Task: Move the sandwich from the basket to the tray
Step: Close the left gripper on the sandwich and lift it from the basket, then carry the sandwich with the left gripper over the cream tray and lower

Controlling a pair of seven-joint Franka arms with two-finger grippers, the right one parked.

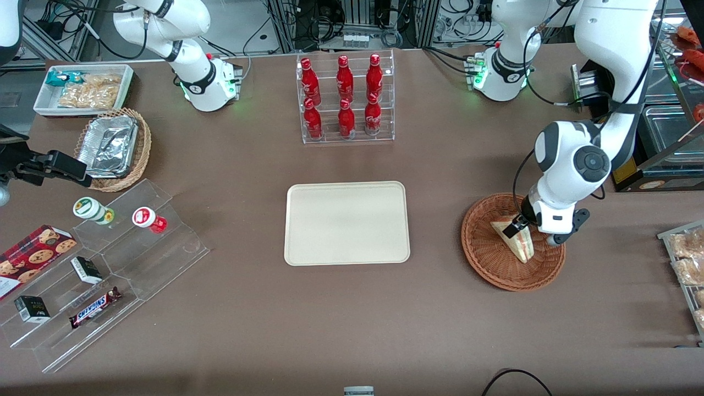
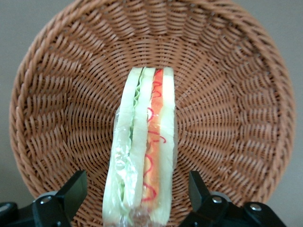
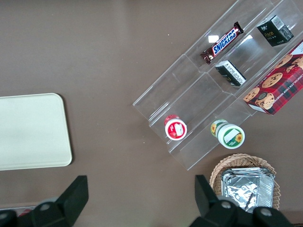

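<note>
The sandwich (image 1: pixel 519 241), a wrapped white wedge with red, orange and green filling, stands on edge in the reddish-brown wicker basket (image 1: pixel 484 258). My left gripper (image 1: pixel 521 226) is above the basket, open, with one finger on each side of the sandwich. In the left wrist view the sandwich (image 2: pixel 144 151) stands between the black fingertips (image 2: pixel 72 191) with a gap at each side, over the basket's weave (image 2: pixel 222 109). The cream tray (image 1: pixel 346 223) lies bare at the table's middle, beside the basket toward the parked arm's end. It also shows in the right wrist view (image 3: pixel 28 130).
A clear rack of red bottles (image 1: pixel 345 99) stands farther from the camera than the tray. An acrylic stepped stand with snacks (image 1: pixel 104 258), a tan basket with foil trays (image 1: pixel 113 146) and a white bin (image 1: pixel 82 88) lie toward the parked arm's end. A rack of baked goods (image 1: pixel 687 264) is beside the basket.
</note>
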